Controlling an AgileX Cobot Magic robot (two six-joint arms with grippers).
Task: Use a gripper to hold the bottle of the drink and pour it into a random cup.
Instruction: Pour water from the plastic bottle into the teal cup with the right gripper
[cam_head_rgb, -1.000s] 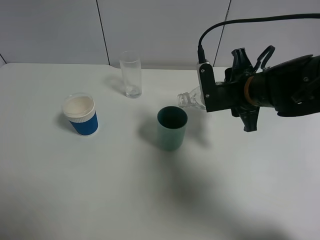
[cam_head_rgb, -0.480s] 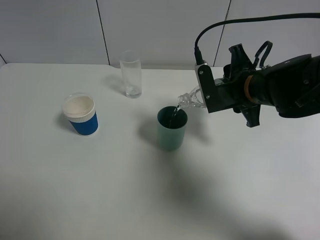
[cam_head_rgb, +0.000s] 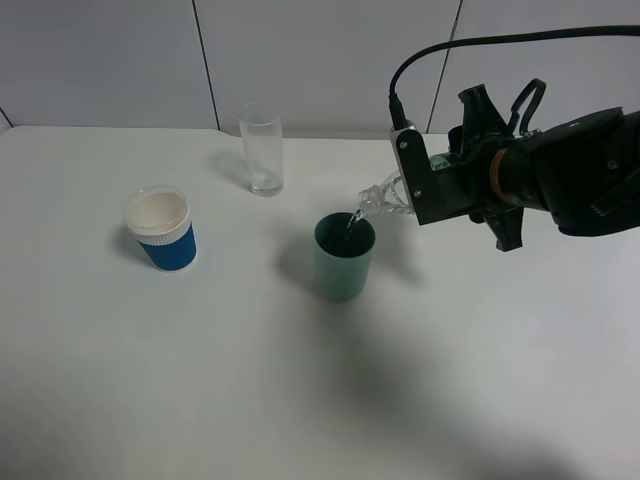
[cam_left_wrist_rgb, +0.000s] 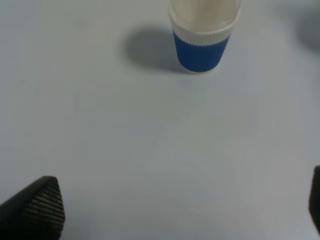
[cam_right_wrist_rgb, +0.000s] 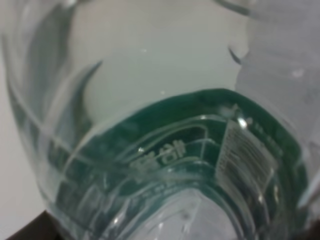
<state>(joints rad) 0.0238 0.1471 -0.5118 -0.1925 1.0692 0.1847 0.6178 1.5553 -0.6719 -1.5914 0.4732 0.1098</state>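
The bottle of the drink (cam_head_rgb: 378, 199) is clear plastic and lies tilted, its open mouth just above the rim of the teal-green cup (cam_head_rgb: 344, 258). A thin stream runs from the mouth into the cup. My right gripper (cam_head_rgb: 414, 192) is shut on the bottle's body and hides most of it in the exterior high view. The right wrist view is filled by the bottle (cam_right_wrist_rgb: 160, 150) with its dark green label. My left gripper (cam_left_wrist_rgb: 175, 215) is open over bare table, its black fingertips (cam_left_wrist_rgb: 35, 210) far apart. It does not show in the exterior high view.
A blue ribbed paper cup (cam_head_rgb: 161, 229) with a white rim stands left of the teal cup, also in front of the left gripper as the blue cup (cam_left_wrist_rgb: 204, 37). A tall clear glass (cam_head_rgb: 262, 148) stands at the back. The white table (cam_head_rgb: 300, 400) ends at a grey wall.
My right gripper has shifted slightly left and tipped the bottle further. Its mouth now reaches the cup's rim and liquid has begun to run into the cup.
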